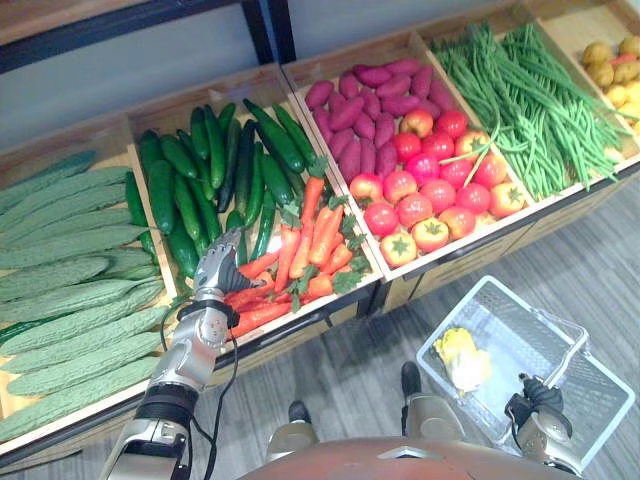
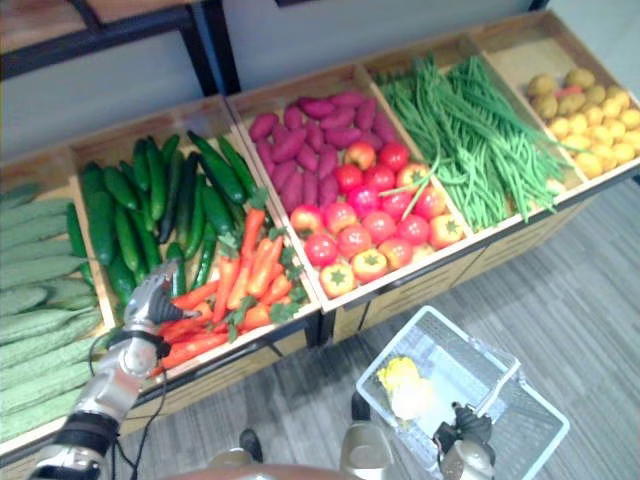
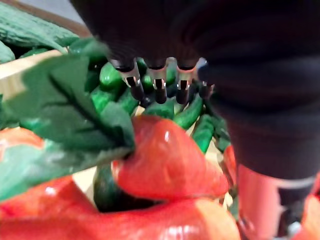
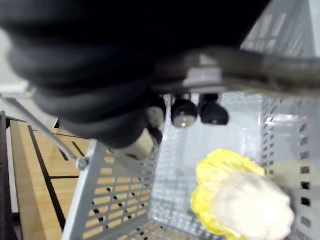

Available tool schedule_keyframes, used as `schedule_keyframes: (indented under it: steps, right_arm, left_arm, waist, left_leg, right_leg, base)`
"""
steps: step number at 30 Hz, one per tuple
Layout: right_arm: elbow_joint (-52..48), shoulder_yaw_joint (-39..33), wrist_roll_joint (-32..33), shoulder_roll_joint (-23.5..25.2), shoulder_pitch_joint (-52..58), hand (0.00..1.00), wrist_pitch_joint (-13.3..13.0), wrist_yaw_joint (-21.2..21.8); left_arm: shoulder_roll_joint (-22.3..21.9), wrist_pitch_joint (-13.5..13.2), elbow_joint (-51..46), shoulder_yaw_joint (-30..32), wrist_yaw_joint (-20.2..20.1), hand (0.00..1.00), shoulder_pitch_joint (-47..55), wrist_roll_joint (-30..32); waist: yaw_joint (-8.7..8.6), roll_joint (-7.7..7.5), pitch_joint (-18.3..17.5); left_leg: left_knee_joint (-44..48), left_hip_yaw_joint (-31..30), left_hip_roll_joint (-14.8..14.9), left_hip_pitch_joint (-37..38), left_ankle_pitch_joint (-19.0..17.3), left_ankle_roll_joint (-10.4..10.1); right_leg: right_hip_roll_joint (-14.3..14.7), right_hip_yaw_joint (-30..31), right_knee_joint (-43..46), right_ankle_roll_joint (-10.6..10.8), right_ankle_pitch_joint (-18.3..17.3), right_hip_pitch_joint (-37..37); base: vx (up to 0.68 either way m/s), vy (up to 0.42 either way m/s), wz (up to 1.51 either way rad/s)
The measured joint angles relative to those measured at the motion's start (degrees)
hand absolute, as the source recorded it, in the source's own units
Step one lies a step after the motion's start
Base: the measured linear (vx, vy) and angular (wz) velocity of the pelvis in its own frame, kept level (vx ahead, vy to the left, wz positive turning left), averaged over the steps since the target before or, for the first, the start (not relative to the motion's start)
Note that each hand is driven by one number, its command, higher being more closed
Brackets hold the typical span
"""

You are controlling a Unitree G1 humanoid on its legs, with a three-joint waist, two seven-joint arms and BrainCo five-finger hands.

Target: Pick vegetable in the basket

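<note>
My left hand [image 1: 215,272] hovers over the front end of the carrot pile [image 1: 310,240] in a wooden crate, fingers straight and holding nothing. In the left wrist view its fingertips [image 3: 159,92] point toward the cucumbers, with an orange-red carrot [image 3: 170,165] and its green leaves just below the palm. A white mesh basket [image 1: 590,400] hangs at the lower right with a yellow-white cabbage [image 1: 462,358] lying inside. My right hand [image 1: 535,400] is curled round the basket's handle [image 4: 235,67].
The sloped display holds pale ridged gourds [image 1: 70,300] at the far left, dark cucumbers [image 1: 200,180], purple sweet potatoes [image 1: 365,105], tomatoes [image 1: 430,190], green beans [image 1: 525,95] and potatoes [image 1: 610,70]. Grey floor lies below the crates' front edge.
</note>
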Motion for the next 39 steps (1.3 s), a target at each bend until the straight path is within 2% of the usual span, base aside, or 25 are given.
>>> schedule_keyframes:
  steps: [2,6,7,10,12,16,23,27,31,35,39]
  right_arm:
    - [-0.4,0.1,0.0,0.1,-0.2,1.0,-0.1,-0.1]
    - [-0.4,0.4,0.0,0.1,-0.5,1.0,-0.1,-0.5]
    - [-0.4,0.6,0.0,0.1,-0.8,1.0,-0.1,-0.7]
    - [-0.4,0.7,0.1,-0.1,-2.4,1.0,-0.1,-1.2]
    - [-0.4,1.2,0.6,-0.1,-4.1,1.0,-0.1,-1.6]
    - [-0.2,3.7,1.3,-1.2,-6.4,1.0,-0.1,-1.8]
    - [-0.3,4.5,1.3,-2.5,-6.3,1.0,-0.1,-1.9]
    - [-0.9,4.8,1.2,-2.1,-5.7,1.0,-0.1,-1.1]
    - [-3.6,4.7,1.1,-1.7,-2.8,1.0,-0.1,-0.1]
    - [-5.2,4.3,1.1,-1.1,-0.9,1.0,-0.1,0.2]
    - [-5.2,2.9,1.1,0.9,-0.2,1.0,-0.1,0.2]
  left_arm:
    - [-0.1,0.3,1.9,0.1,0.5,0.0,-3.8,0.0]
    - [-0.3,1.2,2.0,0.1,0.9,0.0,-6.8,0.0]
    - [-0.3,1.2,2.0,0.1,1.6,1.0,-7.3,0.0]
    - [-0.1,1.2,2.5,-0.1,2.6,1.0,-9.1,1.0]
    - [1.1,0.9,3.9,-1.2,2.9,1.0,-12.0,2.3]
    - [3.5,1.4,9.5,-2.5,2.9,1.0,-17.4,5.5]
    - [4.0,2.3,10.7,-3.4,2.7,1.0,-17.7,7.8]
    - [6.1,2.1,5.4,-3.6,1.2,1.0,-15.3,7.8]
    - [7.7,2.3,-1.9,1.6,-1.3,1.0,-11.8,7.7]
    - [11.6,4.0,-11.1,9.3,-0.7,1.0,-11.2,7.7]
    - [12.4,3.8,-19.0,11.4,0.7,1.0,-10.1,7.5]
  waist:
    - [-0.53,0.81,1.8]
    - [-1.2,0.64,3.3]
    - [-1.01,0.46,3.4]
    - [-0.96,0.29,5.1]
    - [-0.28,-0.36,6.6]
    - [-0.39,-0.73,6.9]
    - [-0.84,-0.73,7.0]
    - [-0.99,-0.62,7.0]
    - [-0.93,-0.9,6.9]
    - [-0.14,-1.03,6.8]
    - [-0.01,-1.27,4.5]
  left_leg:
    - [0.1,0.9,0.1,0.0,-0.1,-0.1]
    - [0.1,1.4,0.1,-0.1,-0.3,-0.3]
    - [0.2,2.3,0.0,-0.5,-0.3,-0.2]
    - [1.6,2.4,-0.1,-2.1,-0.7,0.1]
    - [2.4,2.4,-0.2,-3.4,-0.8,0.1]
    - [3.0,2.5,-0.2,-5.2,-0.8,0.1]
    - [3.4,2.5,0.0,-4.9,-1.1,-0.4]
    - [3.0,2.0,0.0,-3.3,-1.0,-0.1]
    - [2.8,0.8,-0.1,-1.5,-1.3,-0.1]
    - [2.8,0.5,0.0,1.0,-1.3,-0.1]
    - [2.7,0.3,-0.3,2.1,-1.3,-0.1]
  right_leg:
    - [0.2,0.7,-0.2,0.0,0.4,-0.6]
    - [0.5,1.4,-1.0,0.0,1.1,-0.9]
    - [0.5,2.1,-1.0,0.0,1.3,-1.7]
    - [0.1,2.8,-1.0,0.3,1.9,-2.8]
    - [0.0,3.6,-1.3,0.4,2.7,-3.7]
    - [-0.1,4.4,-2.2,0.5,4.0,-5.2]
    - [-0.1,4.0,-3.2,1.1,3.8,-4.3]
    - [-0.1,3.1,-3.2,1.1,3.4,-2.4]
    - [-0.1,2.1,-3.7,0.9,3.4,0.3]
    - [-0.2,1.7,-3.8,0.9,3.4,3.2]
    - [-0.5,1.2,-3.9,0.9,3.4,4.6]
  base:
    - [0.03,-0.006,-0.24]
    - [0.0,-0.014,-0.13]
    - [-0.01,-0.009,-0.19]
    - [-0.02,-0.006,-0.05]
    - [-0.07,-0.02,-0.02]
    - [-0.06,-0.031,-0.06]
    - [-0.01,-0.014,-0.01]
    - [0.04,0.005,0.07]
    - [0.07,0.021,0.15]
    - [0.06,0.013,0.07]
    - [0.01,0.011,0.05]
